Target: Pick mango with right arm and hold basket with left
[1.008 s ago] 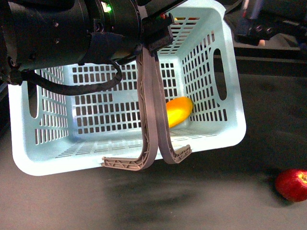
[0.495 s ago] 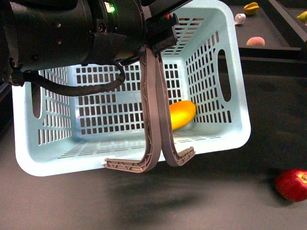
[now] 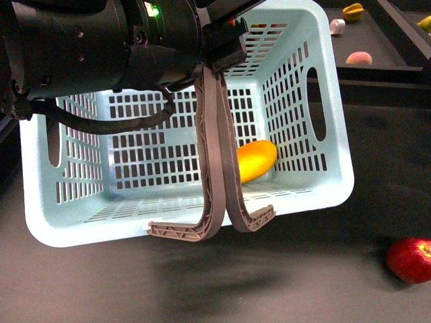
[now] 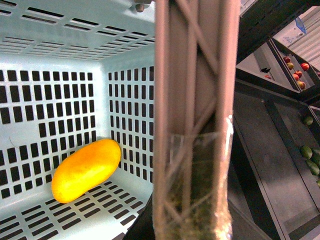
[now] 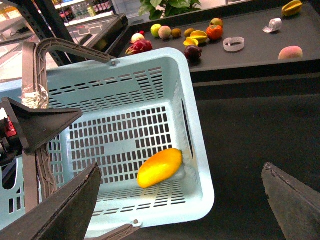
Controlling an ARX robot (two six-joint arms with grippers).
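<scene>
In the front view, my left gripper [image 3: 221, 57] is clamping the handles [image 3: 214, 168] of the basket [image 3: 335, 161], which is drifting slightly right of a moment ago. In the left wrist view, the mango [image 4: 86, 170] is lying in the basket's corner. In the right wrist view, my right gripper [image 5: 180, 172] is hanging spread and empty in front of the basket.

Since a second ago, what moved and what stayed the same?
The basket slid a little to the robot's right and lower in the front view, carrying the mango along in its corner. A dark shape at the top right left that view, uncovering the shelf. The left hand stays shut on the handles, and the red apple has not moved.
</scene>
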